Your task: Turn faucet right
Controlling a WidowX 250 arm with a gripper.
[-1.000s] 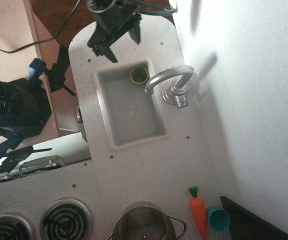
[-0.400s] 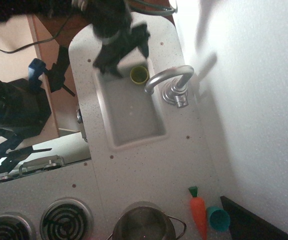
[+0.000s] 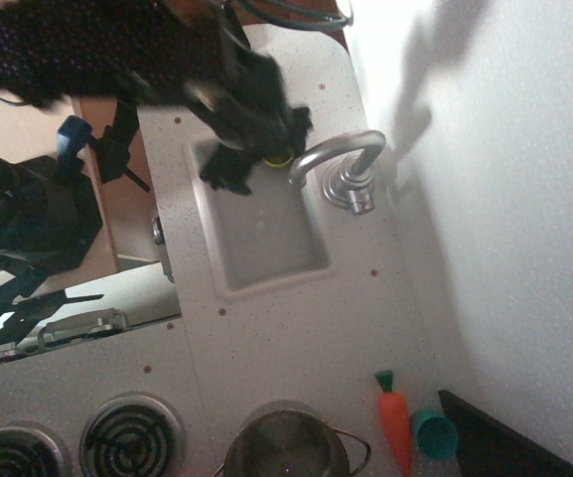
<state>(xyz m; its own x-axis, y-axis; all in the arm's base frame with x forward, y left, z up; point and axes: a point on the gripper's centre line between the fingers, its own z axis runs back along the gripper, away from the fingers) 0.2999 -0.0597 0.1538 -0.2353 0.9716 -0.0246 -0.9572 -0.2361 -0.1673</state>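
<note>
Gripper (image 3: pixel 256 139) over the upper end of the sink (image 3: pixel 266 253), just left of the faucet (image 3: pixel 338 161) spout.

Gripper is dark and motion-blurred; cannot tell whether the jaws are parted or closed, or whether they touch anything. Nothing visibly held. It overlaps a small green cup (image 3: pixel 279 157) in the sink's top corner, mostly hiding it. Faucet stands on the counter at the sink's right rim, chrome base near the wall, gooseneck spout arching left with its tip over the basin, close beside the gripper. Contact with spout: not discernible. Carrot (image 3: pixel 395 422), teal cup (image 3: pixel 434 434) and steel pot (image 3: pixel 286 445) sit well apart at bottom.
</note>
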